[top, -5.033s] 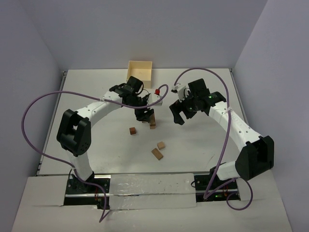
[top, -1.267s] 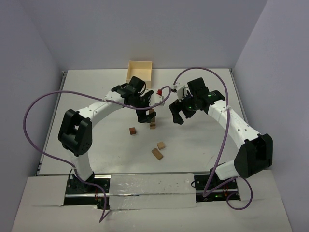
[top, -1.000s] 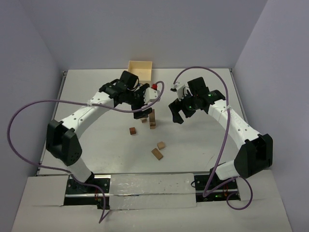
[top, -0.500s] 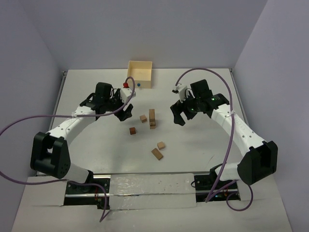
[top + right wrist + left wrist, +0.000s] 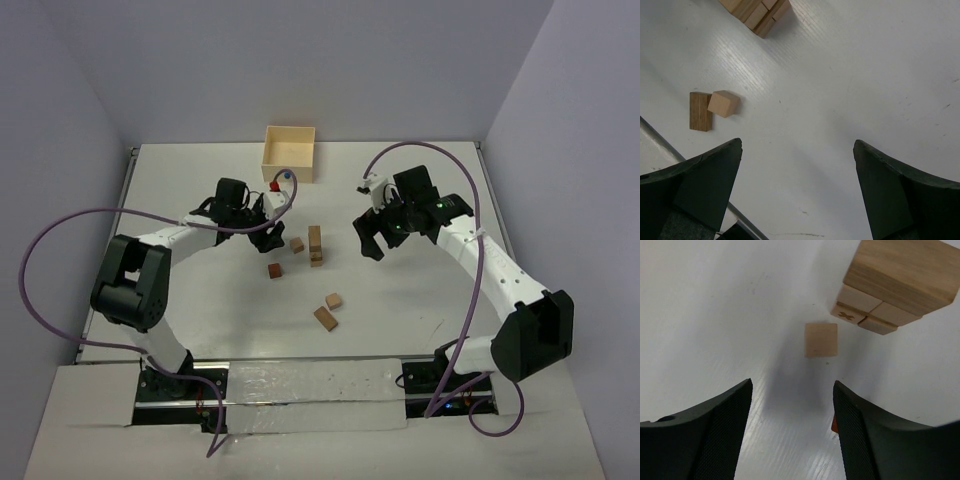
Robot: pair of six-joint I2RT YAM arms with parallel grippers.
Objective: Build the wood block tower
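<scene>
Two grippers gape empty: left gripper [image 5: 792, 386] should centre on the loose cube [image 5: 821, 339], sparing the tower [image 5: 900, 280] beside it; right gripper [image 5: 797, 145] hovers.

a robot lab cell — plain lilac walls [image 5: 300, 70] box in a white table [image 5: 410, 300] with bolted-on arms [image 5: 490, 265].

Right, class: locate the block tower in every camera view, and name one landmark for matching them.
Top external: tower at the centre of the table.
Left wrist: upper right corner.
Right wrist: top edge, left of centre, cropped.
Landmark: the pale cube beside the tower shows in top external and left wrist; right wrist misses it.
</scene>
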